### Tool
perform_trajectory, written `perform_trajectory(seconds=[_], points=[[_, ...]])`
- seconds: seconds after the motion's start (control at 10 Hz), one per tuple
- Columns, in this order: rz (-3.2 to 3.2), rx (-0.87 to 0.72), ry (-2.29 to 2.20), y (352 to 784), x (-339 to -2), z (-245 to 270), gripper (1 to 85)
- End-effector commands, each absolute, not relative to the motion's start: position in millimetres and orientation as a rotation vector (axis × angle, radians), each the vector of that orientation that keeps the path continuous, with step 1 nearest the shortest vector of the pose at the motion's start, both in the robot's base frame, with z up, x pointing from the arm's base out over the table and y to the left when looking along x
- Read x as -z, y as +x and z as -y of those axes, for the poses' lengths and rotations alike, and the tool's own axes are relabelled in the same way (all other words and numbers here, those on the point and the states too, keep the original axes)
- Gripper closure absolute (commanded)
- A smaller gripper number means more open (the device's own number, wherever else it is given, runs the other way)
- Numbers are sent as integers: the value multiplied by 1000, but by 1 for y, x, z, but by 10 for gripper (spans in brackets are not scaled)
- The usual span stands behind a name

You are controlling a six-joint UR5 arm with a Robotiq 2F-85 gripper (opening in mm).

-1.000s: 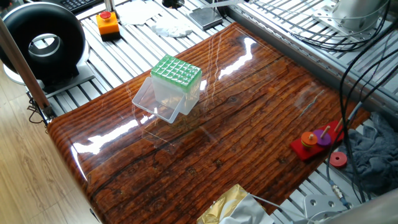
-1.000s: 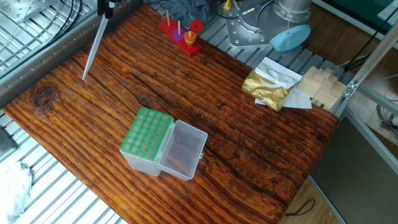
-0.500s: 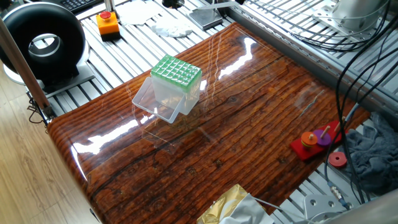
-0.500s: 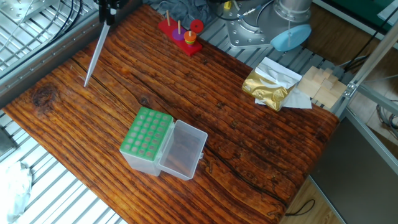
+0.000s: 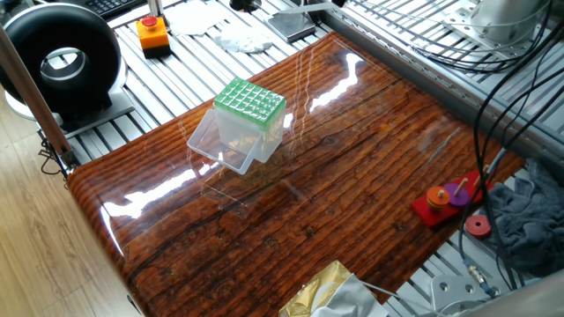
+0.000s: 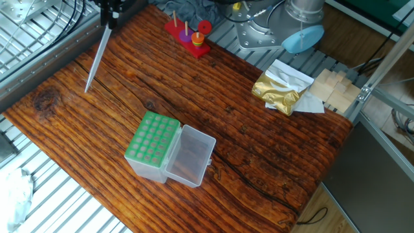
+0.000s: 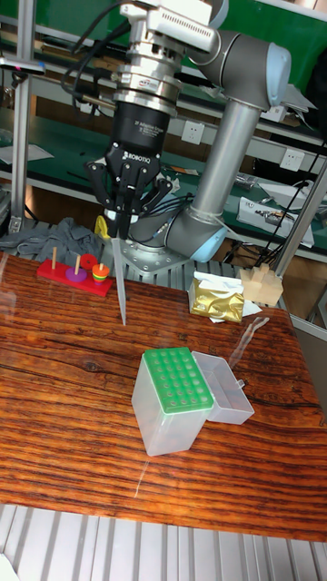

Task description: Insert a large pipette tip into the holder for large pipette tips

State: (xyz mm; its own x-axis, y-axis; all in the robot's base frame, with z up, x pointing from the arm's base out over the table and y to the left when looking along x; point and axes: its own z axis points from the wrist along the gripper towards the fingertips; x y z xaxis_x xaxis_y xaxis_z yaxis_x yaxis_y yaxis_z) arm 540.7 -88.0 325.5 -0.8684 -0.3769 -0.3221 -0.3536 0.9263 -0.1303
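I held the large pipette tip (image 7: 121, 280), a slim translucent-white tapered plastic tube, by its wide upper end, its narrow point hanging down over the glossy reddish-brown wooden tabletop (image 7: 64, 363). In the tall fixed view it hung almost upright, its point above the bare wood; in the other fixed view it slanted from my fingers toward 7 o'clock (image 6: 96, 59). Whether the point touched the wood I could not tell. My black two-finger gripper (image 7: 122, 229) was closed on that upper end, the fingers drawn nearly together around the tube.

The holder for large pipette tips (image 7: 173, 400), a clear plastic box with a green top rack gridded with small holes, stood on the table well apart from the tip, at about 5 o'clock from it in the tall fixed view. Its clear hinged lid (image 7: 226, 388) lay swung open at the box's 3 o'clock side there. In one fixed view the green rack (image 5: 250, 102) faced up, with the open lid (image 5: 216, 142) hanging down toward 7 o'clock; neither my gripper nor the tip appeared in that view.

At the table's edge, about 9 o'clock from the tip in the tall fixed view, sat a red base with wooden pegs carrying coloured rings (image 7: 73, 271), with a rumpled grey cloth (image 7: 45, 241) behind it. At about 3 o'clock from the tip lay a crinkled gold foil pouch (image 7: 217, 300), and just beyond it a cluster of pale wooden blocks (image 7: 261, 286).
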Motion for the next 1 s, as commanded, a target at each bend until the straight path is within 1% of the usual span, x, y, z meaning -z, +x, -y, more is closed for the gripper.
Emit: perform_trajectory(seconds=[0.0,0.6,0.9], points=[[-2676,127,-589,553,-331,89,847],[-2584,91,-546,575,-342,79,847],[-2612,56,-544,568,-339,74,847]])
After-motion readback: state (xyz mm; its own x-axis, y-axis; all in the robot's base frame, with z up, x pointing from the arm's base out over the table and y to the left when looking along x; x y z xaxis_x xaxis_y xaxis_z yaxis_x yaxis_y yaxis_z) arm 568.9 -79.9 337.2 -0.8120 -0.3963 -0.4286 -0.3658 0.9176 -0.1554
